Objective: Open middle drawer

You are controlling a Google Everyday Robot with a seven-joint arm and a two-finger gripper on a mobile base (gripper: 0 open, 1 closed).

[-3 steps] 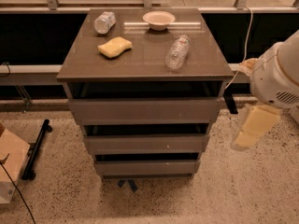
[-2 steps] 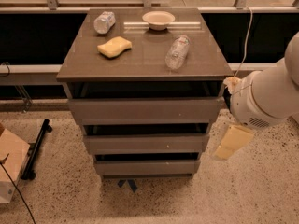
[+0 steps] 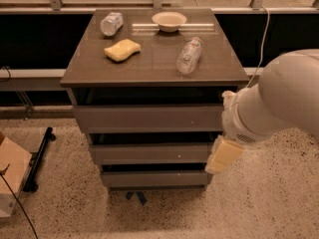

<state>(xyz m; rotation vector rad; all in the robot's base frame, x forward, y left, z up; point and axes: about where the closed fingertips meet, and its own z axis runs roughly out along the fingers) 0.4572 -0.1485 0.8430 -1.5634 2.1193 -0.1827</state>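
Observation:
The middle drawer (image 3: pixel 149 153) is the grey-brown flat front between the taller top drawer (image 3: pixel 147 117) and the narrower lowest drawer (image 3: pixel 152 179). It has a tiny pale speck right of centre and looks shut. My arm (image 3: pixel 271 101) comes in from the right as a large white shell. My gripper (image 3: pixel 223 156) shows as a pale cream piece hanging at the cabinet's right front corner, level with the right end of the middle drawer.
On the cabinet top (image 3: pixel 149 66) lie a yellow sponge (image 3: pixel 122 49), a white bowl (image 3: pixel 169 20) and two plastic bottles (image 3: pixel 190 55) (image 3: pixel 111 23). A cardboard box (image 3: pixel 11 180) and a black bar (image 3: pixel 39 157) lie on the speckled floor at left. A dark wall runs behind.
My arm has moved left toward the cabinet, and the gripper has gone from beside it to its right front corner at middle-drawer height. The drawers have not moved.

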